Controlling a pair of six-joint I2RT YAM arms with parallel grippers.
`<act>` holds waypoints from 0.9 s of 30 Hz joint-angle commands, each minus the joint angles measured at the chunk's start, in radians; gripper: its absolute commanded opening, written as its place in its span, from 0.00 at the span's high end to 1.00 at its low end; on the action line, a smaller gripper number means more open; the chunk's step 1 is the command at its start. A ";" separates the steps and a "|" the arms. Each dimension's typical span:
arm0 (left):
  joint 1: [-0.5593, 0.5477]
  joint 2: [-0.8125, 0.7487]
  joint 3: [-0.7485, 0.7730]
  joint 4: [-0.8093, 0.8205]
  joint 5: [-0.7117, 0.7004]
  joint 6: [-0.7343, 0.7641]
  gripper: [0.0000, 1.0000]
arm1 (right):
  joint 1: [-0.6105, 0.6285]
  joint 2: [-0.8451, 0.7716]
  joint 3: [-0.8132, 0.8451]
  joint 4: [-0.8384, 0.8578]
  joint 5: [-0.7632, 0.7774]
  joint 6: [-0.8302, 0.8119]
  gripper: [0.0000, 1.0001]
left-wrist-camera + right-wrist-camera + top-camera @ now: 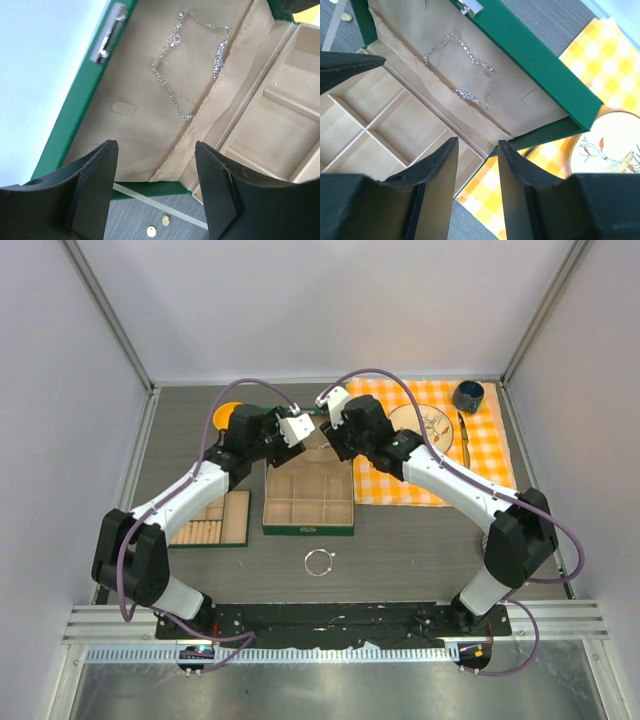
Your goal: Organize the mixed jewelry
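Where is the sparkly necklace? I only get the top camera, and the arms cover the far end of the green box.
Observer: The left wrist camera shows the necklace against the beige lining inside the open green lid.
Operator: Is an end effector holding it?
Observer: No. The left end effector is open, with nothing between its fingers.
Operator: Any tiny pieces hiding?
Observer: Two small round studs lie on the table just outside the lid.
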 commanded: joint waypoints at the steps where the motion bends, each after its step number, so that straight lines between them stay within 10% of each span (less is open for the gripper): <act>1: 0.008 -0.053 0.048 0.022 0.001 -0.139 0.32 | 0.004 -0.062 0.028 -0.001 0.030 -0.027 0.56; 27: 0.008 0.035 -0.055 0.298 -0.017 -0.272 0.28 | 0.007 0.115 0.031 0.152 0.028 0.017 0.62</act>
